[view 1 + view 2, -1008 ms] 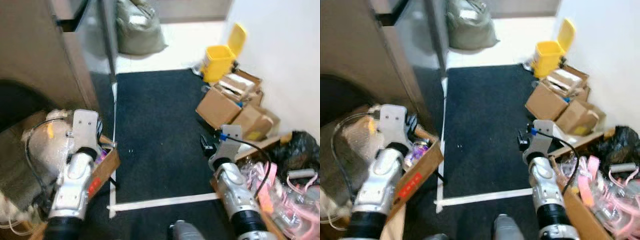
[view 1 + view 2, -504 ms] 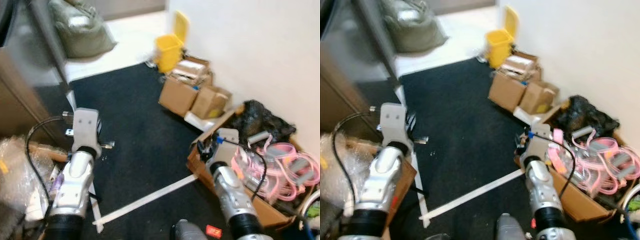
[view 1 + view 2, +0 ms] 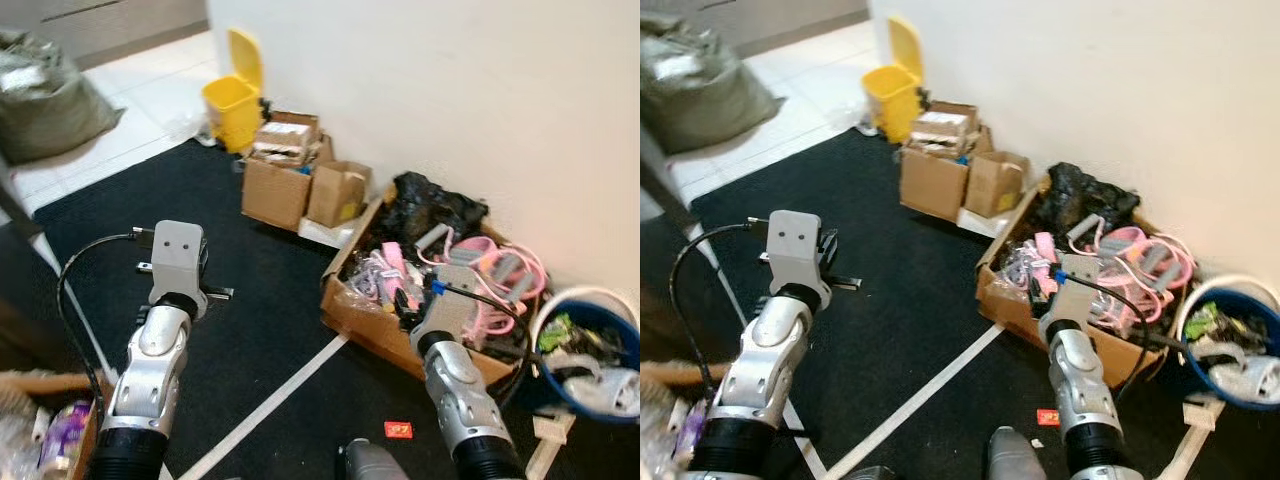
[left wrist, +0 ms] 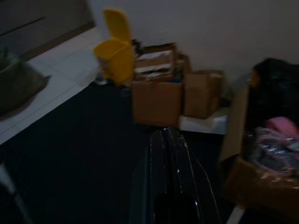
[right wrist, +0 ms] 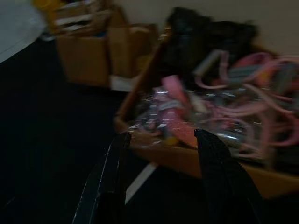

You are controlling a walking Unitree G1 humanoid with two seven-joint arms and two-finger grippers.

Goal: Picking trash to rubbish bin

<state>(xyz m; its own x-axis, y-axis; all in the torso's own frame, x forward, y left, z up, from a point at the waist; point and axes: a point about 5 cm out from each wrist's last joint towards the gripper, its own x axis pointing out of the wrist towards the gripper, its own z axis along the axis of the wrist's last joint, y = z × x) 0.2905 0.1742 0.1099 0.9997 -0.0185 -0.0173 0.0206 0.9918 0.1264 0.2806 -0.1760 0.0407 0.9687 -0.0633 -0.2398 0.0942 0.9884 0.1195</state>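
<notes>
Left end effector (image 4: 168, 140): fingers pressed together, empty, raised over the black mat (image 3: 220, 250).
Right end effector (image 5: 161, 135): fingers spread apart, empty, just before the open cardboard box (image 3: 370, 325).
Box contents: pink straps (image 3: 500, 275), a black bag (image 3: 430, 205), clear wrappers.
Yellow bin (image 3: 235, 95): well ahead of the left end effector, against the wall, lid up.
Red scrap (image 3: 397, 430): on the floor near the right arm.
Blue tub (image 3: 585, 350): beside the box.

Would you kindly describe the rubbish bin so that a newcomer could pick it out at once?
Follow the white wall to its far end, where the black mat meets pale tiles. The rubbish bin stands there beside the brown cardboard boxes. It alone is bright yellow, its lid tipped up.
</notes>
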